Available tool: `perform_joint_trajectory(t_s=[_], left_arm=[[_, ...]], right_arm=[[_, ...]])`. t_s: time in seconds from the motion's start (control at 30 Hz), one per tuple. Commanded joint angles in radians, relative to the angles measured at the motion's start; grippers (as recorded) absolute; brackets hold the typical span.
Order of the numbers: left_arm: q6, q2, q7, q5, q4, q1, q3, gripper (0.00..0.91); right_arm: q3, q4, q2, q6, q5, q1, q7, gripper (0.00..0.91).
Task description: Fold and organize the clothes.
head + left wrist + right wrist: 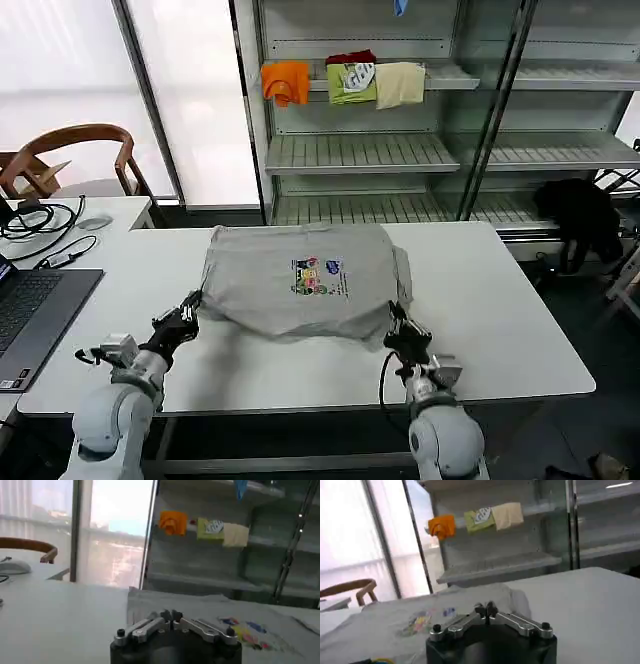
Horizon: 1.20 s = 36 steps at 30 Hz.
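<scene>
Shirt [300,280] lies spread, print up, mid-tabletop [500,330]. Left claw [187,310] sits at its near left corner, right claw [398,327] at its near right corner; both have their fingertips pressed together, seemingly pinching the hem.

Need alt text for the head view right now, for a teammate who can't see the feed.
A light grey shirt with a multicoloured chest print lies partly folded on a white table, the left pincer at its near left corner and the right pincer at its near right corner. Garments hang over the front edge of a shelf behind.
</scene>
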Motion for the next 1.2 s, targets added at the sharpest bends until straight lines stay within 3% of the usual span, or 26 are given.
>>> perform_joint_trajectory(t_s=[0.03,0.53,0.57,0.63,0.67,0.7,0.73,0.77,0.8,0.83,1.03,1.2], left_arm=[[0.001,-0.001,-0.032,-0.001,0.125,-0.137,0.004,0.000],[0.016,0.002,0.022,0.118,0.206,-0.122,0.036,0.020],[0.015,0.001,0.022,0.130,0.210,-0.125,0.039,0.020],[0.015,-0.001,0.023,0.148,0.216,-0.128,0.040,0.020],[0.012,-0.002,0.027,0.160,0.220,-0.132,0.039,0.020],[0.008,-0.003,0.029,0.166,0.223,-0.134,0.038,0.030],[0.004,-0.003,0.028,0.173,0.225,-0.137,0.039,0.040],[0.000,-0.004,0.027,0.178,0.226,-0.140,0.038,0.101],[-0.001,-0.004,0.027,0.183,0.229,-0.143,0.039,0.373],[-0.004,-0.004,0.022,0.184,0.231,-0.147,0.039,0.887],[-0.016,-0.008,-0.006,0.186,0.229,-0.154,0.038,0.907],[-0.015,-0.008,-0.007,0.187,0.199,-0.140,0.035,0.907]], right_arm=[[0.004,-0.207,0.049,-0.004,0.000,0.223,0.013,0.000],[0.007,-0.371,0.049,-0.003,-0.085,0.277,-0.012,0.000],[0.007,-0.378,0.049,-0.002,-0.088,0.281,-0.013,0.030],[0.006,-0.391,0.049,-0.002,-0.096,0.288,-0.017,0.161],[0.004,-0.396,0.049,-0.005,-0.099,0.292,-0.015,0.736],[0.002,-0.400,0.049,-0.007,-0.102,0.296,-0.017,0.907],[0.001,-0.405,0.049,-0.005,-0.113,0.300,-0.019,0.907],[0.000,-0.409,0.049,-0.003,-0.119,0.304,-0.019,0.907],[0.001,-0.413,0.049,-0.001,-0.120,0.311,-0.020,0.907],[0.003,-0.419,0.049,0.004,-0.120,0.317,-0.019,0.907],[0.006,-0.441,0.049,0.052,-0.137,0.355,-0.002,0.907],[0.013,-0.428,0.049,0.044,-0.136,0.359,0.007,0.907]])
